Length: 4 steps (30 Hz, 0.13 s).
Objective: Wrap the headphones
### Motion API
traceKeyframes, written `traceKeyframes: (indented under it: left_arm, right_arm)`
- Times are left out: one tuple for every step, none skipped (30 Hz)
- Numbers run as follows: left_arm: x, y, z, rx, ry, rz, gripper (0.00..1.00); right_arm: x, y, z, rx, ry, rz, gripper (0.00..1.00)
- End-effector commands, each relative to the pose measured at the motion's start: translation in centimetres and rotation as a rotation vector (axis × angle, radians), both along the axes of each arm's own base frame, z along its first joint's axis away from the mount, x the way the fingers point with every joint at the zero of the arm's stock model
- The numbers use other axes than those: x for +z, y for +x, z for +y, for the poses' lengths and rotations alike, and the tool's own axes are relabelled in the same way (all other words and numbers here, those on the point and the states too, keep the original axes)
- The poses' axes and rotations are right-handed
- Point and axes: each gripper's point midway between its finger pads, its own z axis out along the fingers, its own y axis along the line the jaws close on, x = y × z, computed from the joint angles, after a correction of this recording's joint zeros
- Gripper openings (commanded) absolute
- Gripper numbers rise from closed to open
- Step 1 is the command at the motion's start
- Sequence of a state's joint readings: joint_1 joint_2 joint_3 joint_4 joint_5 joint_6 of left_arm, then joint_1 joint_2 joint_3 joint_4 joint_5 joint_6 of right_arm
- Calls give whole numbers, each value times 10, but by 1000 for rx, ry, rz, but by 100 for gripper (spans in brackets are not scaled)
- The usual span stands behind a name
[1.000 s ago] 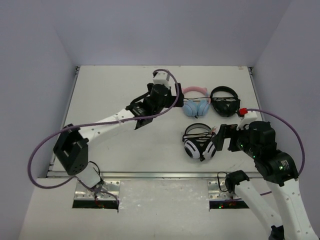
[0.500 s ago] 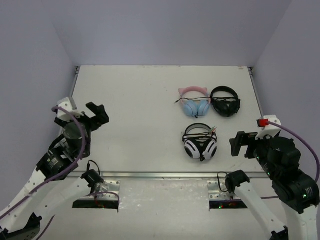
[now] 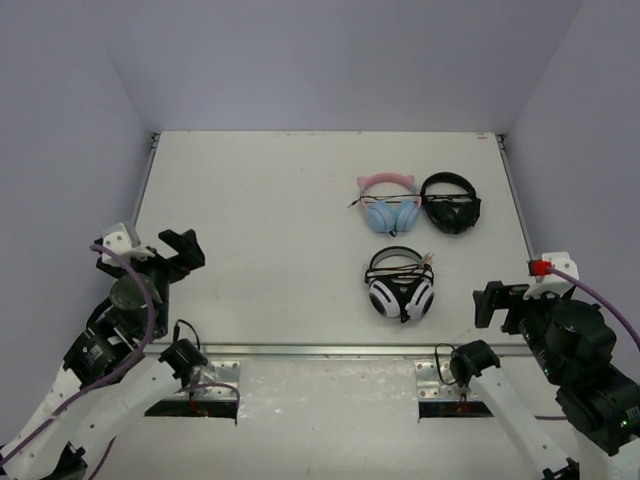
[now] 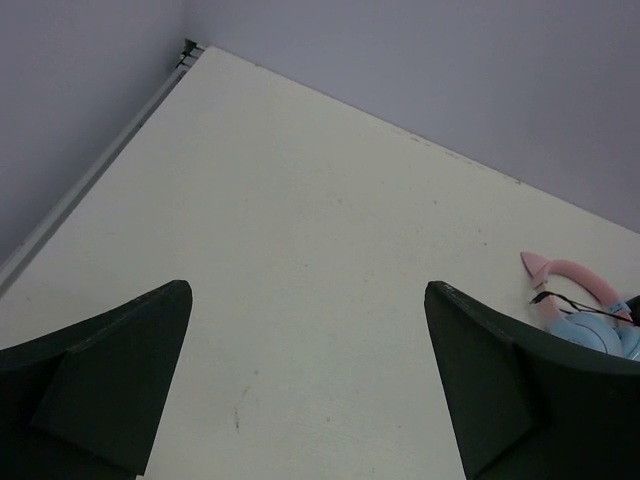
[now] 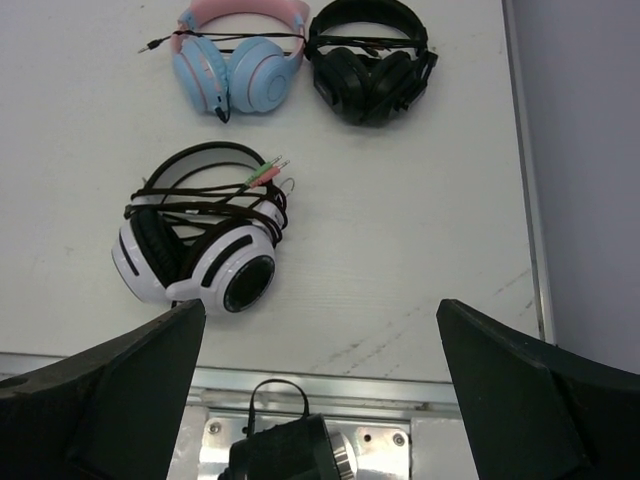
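Overhead and right-wrist views both look down on the headphones [image 3: 398,288].

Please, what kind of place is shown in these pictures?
Probably a robotics lab test cell: a white table between plain walls, a left arm and right arm mounted at its near edge, and white headphones set out.

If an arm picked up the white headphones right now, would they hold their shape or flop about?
The white headphones would probably keep their shape: the headband looks like a rigid arch. The cable, wound loosely across the cups, could slip and unwind, since its plugs lie free. Lying flat on the table, they seem unlikely to roll.
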<state>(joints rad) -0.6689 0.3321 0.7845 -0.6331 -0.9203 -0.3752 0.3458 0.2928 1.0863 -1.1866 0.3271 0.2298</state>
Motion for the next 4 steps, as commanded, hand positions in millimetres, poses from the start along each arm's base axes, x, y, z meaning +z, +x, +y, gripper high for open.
traceKeyframes:
  left_arm:
    - [6, 1, -1, -9, -7, -19, 100]
    - [6, 2, -2, -12, -4, -18, 100]
    - [6, 2, -2, -12, -2, -16, 100]
    - [5, 3, -3, -15, -1, -13, 100]
  right_arm:
    - [5, 4, -5, -23, -16, -33, 99]
    - [6, 5, -5, -24, -14, -34, 99]
    - [6, 5, -4, -19, -11, -34, 99]
    - [6, 5, -3, -16, -10, -33, 99]
